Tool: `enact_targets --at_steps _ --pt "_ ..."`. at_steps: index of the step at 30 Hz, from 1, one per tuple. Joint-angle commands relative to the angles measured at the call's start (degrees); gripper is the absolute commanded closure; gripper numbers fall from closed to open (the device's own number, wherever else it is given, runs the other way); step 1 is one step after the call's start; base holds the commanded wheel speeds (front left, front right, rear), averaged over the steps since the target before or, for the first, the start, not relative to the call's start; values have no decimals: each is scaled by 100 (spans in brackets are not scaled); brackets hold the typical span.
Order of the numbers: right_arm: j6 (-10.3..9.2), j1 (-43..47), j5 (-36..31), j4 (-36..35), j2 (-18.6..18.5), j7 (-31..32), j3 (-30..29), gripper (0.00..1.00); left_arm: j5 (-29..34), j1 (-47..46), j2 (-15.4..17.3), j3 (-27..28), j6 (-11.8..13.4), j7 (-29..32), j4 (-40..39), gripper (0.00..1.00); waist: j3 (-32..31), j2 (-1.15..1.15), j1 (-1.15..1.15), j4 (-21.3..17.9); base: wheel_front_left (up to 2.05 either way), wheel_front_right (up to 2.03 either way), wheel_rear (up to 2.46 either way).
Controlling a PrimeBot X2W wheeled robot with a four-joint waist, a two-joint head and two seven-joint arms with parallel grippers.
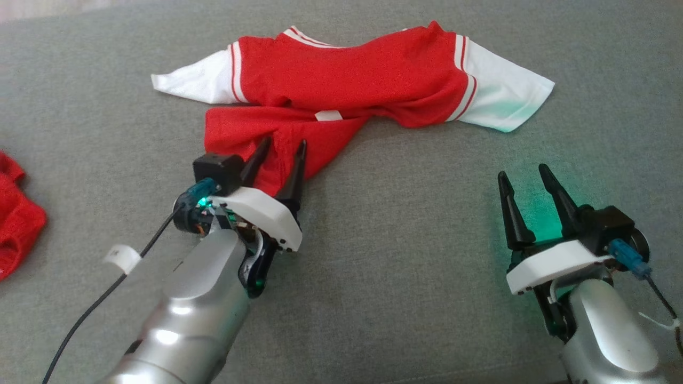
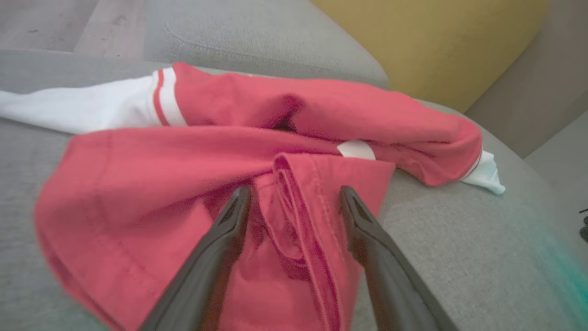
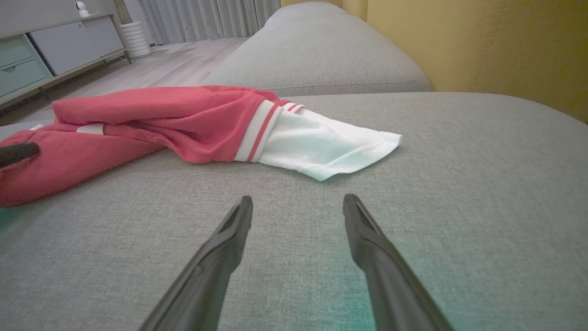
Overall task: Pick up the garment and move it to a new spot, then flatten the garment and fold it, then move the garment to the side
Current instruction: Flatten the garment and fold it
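Observation:
The garment (image 1: 352,80) is a red shirt with white, red-striped sleeves, lying crumpled and twisted on the grey sofa seat. Its red lower part is bunched toward me. My left gripper (image 1: 283,146) is open over that bunched hem, its fingers straddling a fold of red cloth (image 2: 298,216) without closing on it. My right gripper (image 1: 525,175) is open above bare grey cushion, well short of the white right sleeve (image 3: 321,147). The left fingertip (image 3: 18,153) pokes in at the left edge of the right wrist view.
Another red cloth (image 1: 16,218) lies at the far left edge of the seat. A yellow backrest (image 3: 482,46) rises behind the grey cushion (image 1: 405,266). Floor and a low cabinet (image 3: 55,46) lie beyond the sofa's far end.

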Motion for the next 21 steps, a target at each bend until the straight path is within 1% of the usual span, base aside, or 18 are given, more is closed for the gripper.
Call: enact_targets --at_steps 1,3,4,5,6,8,11,14,16,18,21 --pt "-4 -116 43 -194 14 -62 110 0 -70 -271 58 -22 -46 -48 -38 0 67 0 -1 -57 0 0 0" --pt "-4 -120 56 -196 10 -62 105 0 -108 -310 58 -108 -59 -96 4 0 77 0 -1 -60 0 0 0" --pt "-4 -123 67 -196 9 -62 99 0 -112 -352 58 -190 -70 -184 33 29 83 0 -1 -57 0 0 0" --pt "-4 -127 83 -197 12 -62 91 0 -93 -391 58 -263 -78 -281 56 68 84 0 -1 -49 0 0 0" --pt "-4 -127 96 -196 16 -62 80 0 -44 -429 58 -344 -85 -367 72 100 81 0 -1 -36 0 0 0" --pt "-4 -104 118 -187 27 -62 45 0 44 -460 58 -483 -99 -492 54 100 50 0 -1 19 0 0 0" --pt "-4 -35 138 -137 29 -62 7 0 386 -482 58 -731 -112 -570 -96 100 -40 0 -1 152 0 0 0" --pt "-4 67 158 -95 43 -62 -76 0 995 -407 124 -580 -66 -578 -865 100 -165 0 -1 343 0 0 0" --pt "-4 148 180 -64 60 -62 -120 0 1517 -202 225 -527 -19 -579 -1448 100 -280 0 -1 479 0 0 0" --pt "-4 234 207 -31 90 -62 -158 0 1988 75 340 -563 -33 -580 -1976 100 -402 0 -1 604 0 0 0" --pt "-4 360 233 18 144 -62 -201 0 2385 565 543 -647 -66 -581 -2377 100 -579 0 -1 763 0 0 0"
